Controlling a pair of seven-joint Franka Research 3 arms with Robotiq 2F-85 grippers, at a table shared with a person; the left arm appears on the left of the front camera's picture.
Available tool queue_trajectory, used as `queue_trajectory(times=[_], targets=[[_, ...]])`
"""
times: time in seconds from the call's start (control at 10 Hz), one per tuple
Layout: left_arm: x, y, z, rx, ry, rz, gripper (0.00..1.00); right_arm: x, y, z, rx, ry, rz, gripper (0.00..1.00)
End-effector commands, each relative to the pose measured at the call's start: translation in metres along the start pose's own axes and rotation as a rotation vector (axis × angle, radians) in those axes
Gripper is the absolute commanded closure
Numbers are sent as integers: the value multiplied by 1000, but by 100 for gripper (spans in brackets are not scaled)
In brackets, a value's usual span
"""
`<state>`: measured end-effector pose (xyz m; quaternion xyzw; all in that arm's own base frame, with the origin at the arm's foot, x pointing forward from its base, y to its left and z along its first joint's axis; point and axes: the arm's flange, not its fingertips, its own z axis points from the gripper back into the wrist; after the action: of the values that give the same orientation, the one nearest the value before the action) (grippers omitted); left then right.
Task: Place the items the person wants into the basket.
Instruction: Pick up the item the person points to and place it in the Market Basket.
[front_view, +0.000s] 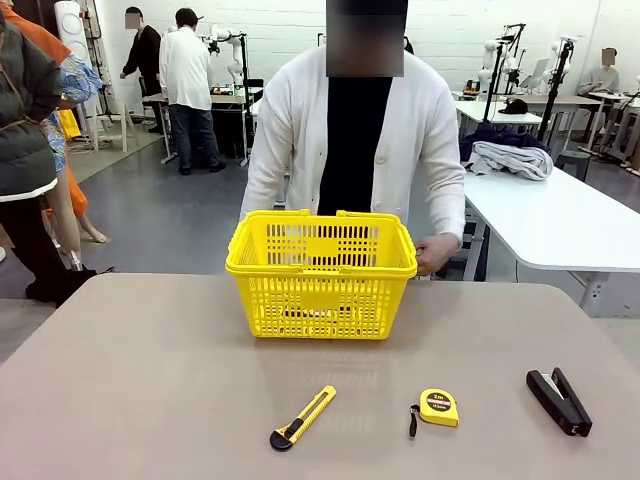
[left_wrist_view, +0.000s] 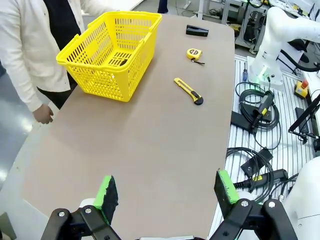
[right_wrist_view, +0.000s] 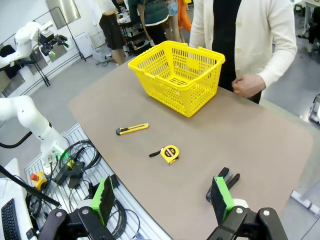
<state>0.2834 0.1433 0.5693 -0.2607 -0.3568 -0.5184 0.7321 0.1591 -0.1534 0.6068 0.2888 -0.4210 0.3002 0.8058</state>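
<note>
With green-padded fingers spread wide and gripping nothing, the left claw (left_wrist_view: 166, 189) hangs above a bare stretch of the brown counter (left_wrist_view: 150, 150). The right claw (right_wrist_view: 162, 197) hangs above the counter's near edge, equally wide apart and empty. Just beyond it lies a black stapler (right_wrist_view: 231, 177), partly hidden behind one finger.

Farther out lies the small yellow-and-black tape measure (front_view: 438, 407), its black strap trailing to one side. It sits between the stapler and a yellow-and-black utility knife (front_view: 303, 417). The three lie well apart in a loose row along the robot's side of the counter.

Beyond them the yellow basket (front_view: 320, 300) stands upright near the far edge, roughly central, its handles down along the rim. A dark shape shows through the lattice at its bottom, too indistinct to name.

The person (front_view: 355, 140), in a white cardigan over a black top, stands just behind the basket. One hand (front_view: 435, 253) is loosely closed near the basket's corner on the robot's right, apart from it in the right wrist view.
</note>
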Motion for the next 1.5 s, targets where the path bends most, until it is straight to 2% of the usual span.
queue_trajectory(times=[0.0, 1.4], targets=[[1, -1, 1, -4, -19, -12, 0, 0, 0, -1, 15, -6, 11, 0], [1, -1, 1, -4, -19, -12, 0, 0, 0, 0, 0, 0, 0, 0]])
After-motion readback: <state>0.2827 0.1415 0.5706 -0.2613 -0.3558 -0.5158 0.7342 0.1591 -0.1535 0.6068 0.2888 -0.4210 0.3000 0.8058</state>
